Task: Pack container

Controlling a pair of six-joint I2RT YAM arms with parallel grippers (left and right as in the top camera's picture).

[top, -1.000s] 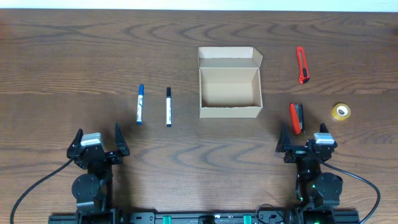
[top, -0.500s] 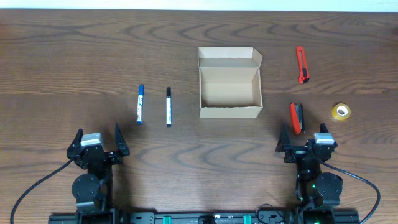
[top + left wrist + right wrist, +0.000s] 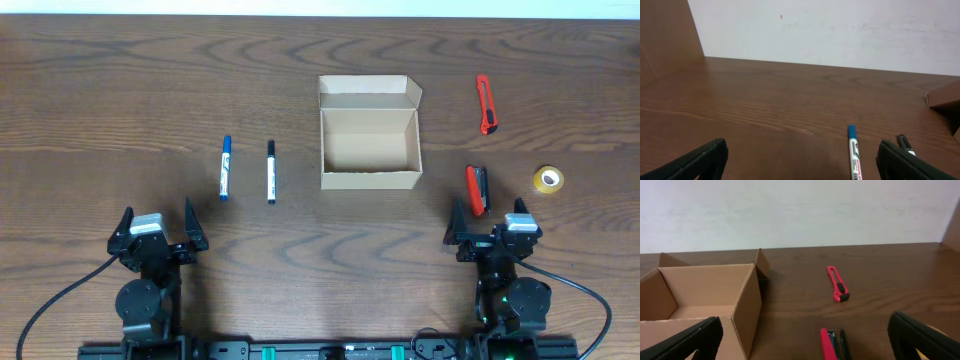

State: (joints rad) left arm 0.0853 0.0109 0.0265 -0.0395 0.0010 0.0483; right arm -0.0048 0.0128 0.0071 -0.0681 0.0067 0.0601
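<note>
The container (image 3: 368,180), a tan cardboard box, stands open and empty at the table's middle, its flap lid folded back. To its left lie a blue marker (image 3: 225,167) and a black marker (image 3: 271,171). A red cutter (image 3: 486,104) and a red-and-black stapler (image 3: 477,189) lie to its right. My left gripper (image 3: 158,218) is open near the front edge, with the blue marker (image 3: 854,152) ahead of it. My right gripper (image 3: 490,216) is open too, facing the stapler (image 3: 832,345) and the container's side wall (image 3: 747,310). Neither gripper holds anything.
A yellow tape roll (image 3: 547,180) lies at the right, beyond the stapler. The cutter (image 3: 838,283) lies farther back on the dark wood table (image 3: 120,90). A pale wall runs behind the table's far edge.
</note>
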